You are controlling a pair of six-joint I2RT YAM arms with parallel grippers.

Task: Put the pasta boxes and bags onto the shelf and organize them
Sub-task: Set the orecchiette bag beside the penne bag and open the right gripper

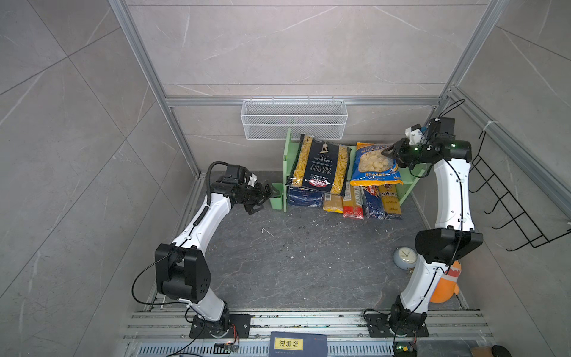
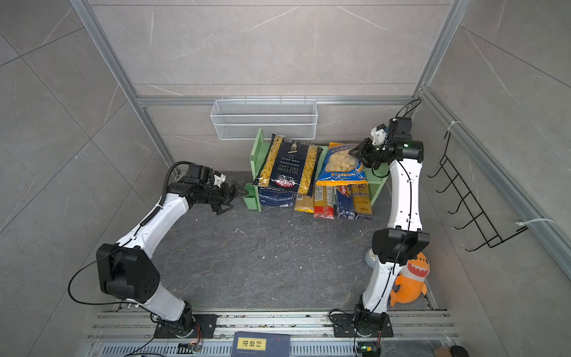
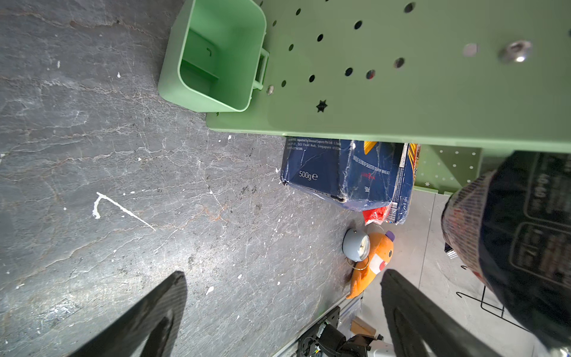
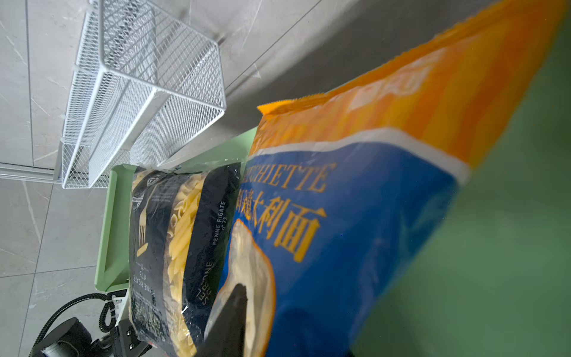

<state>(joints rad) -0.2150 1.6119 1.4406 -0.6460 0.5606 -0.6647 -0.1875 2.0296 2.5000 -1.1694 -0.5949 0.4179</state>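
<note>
At the upper right of the shelf (image 1: 287, 154), the right jaws touch the orecchiette bag (image 1: 375, 167), grip unclear; open fully, retract without dragging; left jaws stand apart.

Setting: robotics lab cell dressed as a pantry corner. Evidence: aluminium frame (image 1: 173, 129) carries grey tile-look panels (image 1: 293, 46). Left arm (image 1: 204, 222) and right arm (image 1: 452, 191) are bolted to slotted rails (image 1: 309, 321) at the front edge. A bare circuit board (image 2: 366, 348) with a lit green LED and loose wiring sits by the right base. Household props stand on the slate-look floor (image 1: 293, 262) or hang on the walls: shelf (image 1: 286, 160), basket (image 1: 293, 119), clock (image 1: 404, 257), plush (image 2: 412, 281), book (image 1: 298, 344). Panels may be printed sheet rather than real tile.
</note>
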